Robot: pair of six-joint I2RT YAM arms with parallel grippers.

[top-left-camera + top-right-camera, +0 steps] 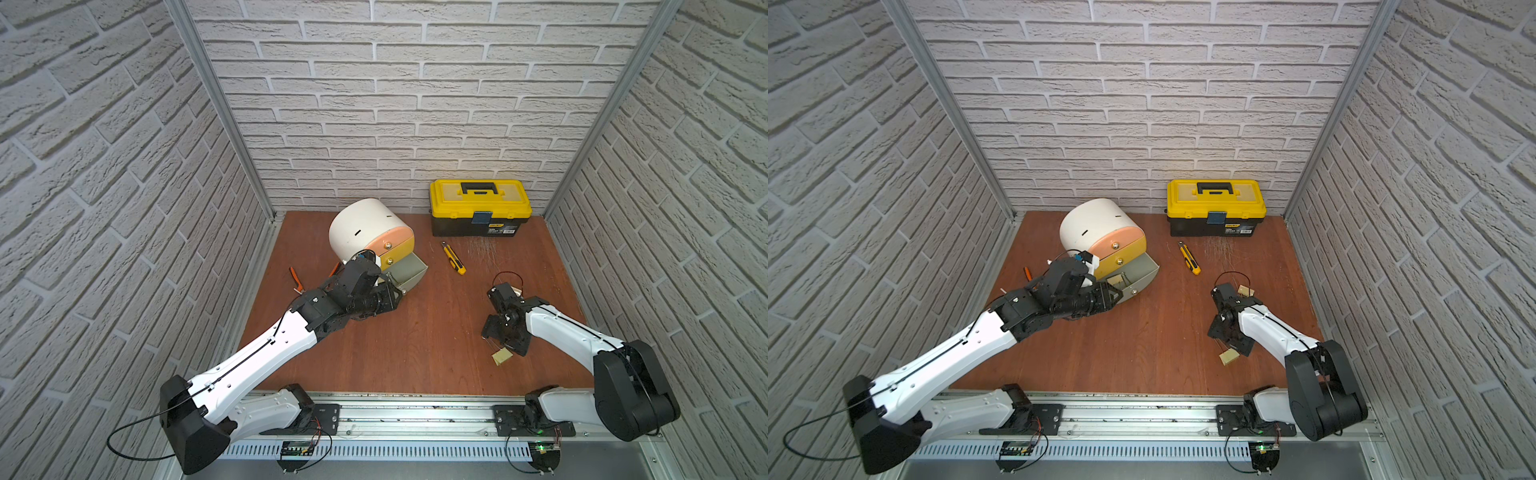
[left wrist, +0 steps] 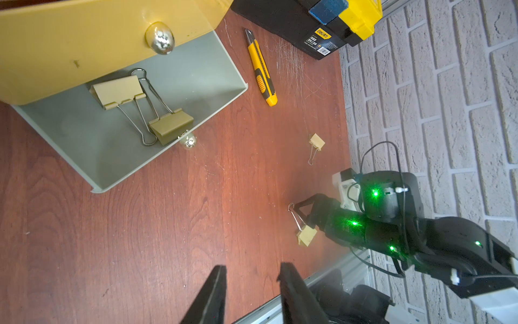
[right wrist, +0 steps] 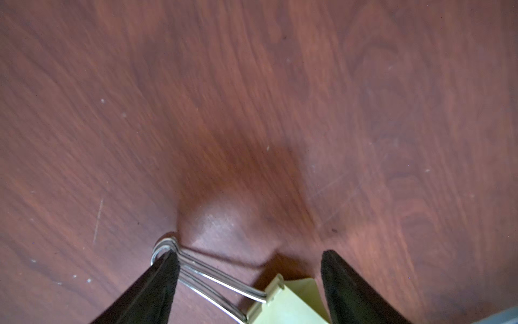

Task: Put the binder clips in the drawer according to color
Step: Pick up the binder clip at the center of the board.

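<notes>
Binder clips: two pale yellow ones already in open grey drawer; two left on bench, one loose, one between spread jaws of right tool, ungripped. Left tool parted, empty.

1. A reddish wood-grain table carries everything; scratches mark its far right part.
2. A white drawer cabinet stands near the far edge, left of centre; a yellow-black toolbox sits at the far edge.
3. A yellow utility knife lies between them.
4. Orange-handled pliers lie near the left edge.
5. Two pale yellow binder clips rest toward the right edge: one nearer, one farther.
</notes>
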